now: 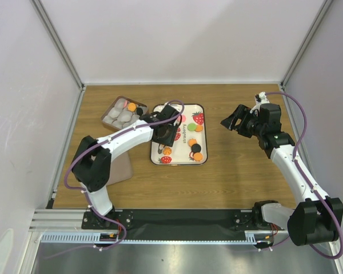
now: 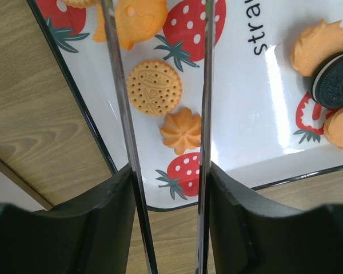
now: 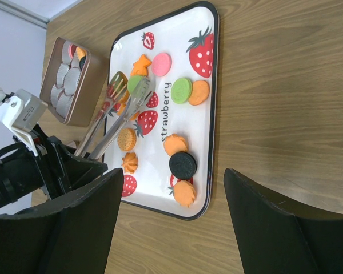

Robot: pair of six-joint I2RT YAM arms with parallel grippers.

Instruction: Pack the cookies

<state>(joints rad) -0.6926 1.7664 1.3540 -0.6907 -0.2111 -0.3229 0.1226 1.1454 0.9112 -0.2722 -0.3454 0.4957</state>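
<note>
Cookies lie on a white strawberry-print tray (image 1: 203,131): pink (image 3: 161,64), green (image 3: 182,90), black (image 3: 182,165) and several orange ones (image 2: 154,87). My left gripper (image 1: 164,132) hangs over the tray's left half, shut on metal tongs (image 3: 123,114). Their two arms (image 2: 121,114) run between its fingers. A green cookie (image 3: 136,84) lies between the tongs' tips; I cannot tell whether it is pinched. My right gripper (image 1: 231,123) is open and empty, off the tray's right side, above the table.
A brown box (image 1: 123,112) of white paper cups stands left of the tray, with an orange cookie (image 1: 131,106) and a black one in it. Its lid (image 1: 121,168) lies by the left arm. White walls enclose the wooden table.
</note>
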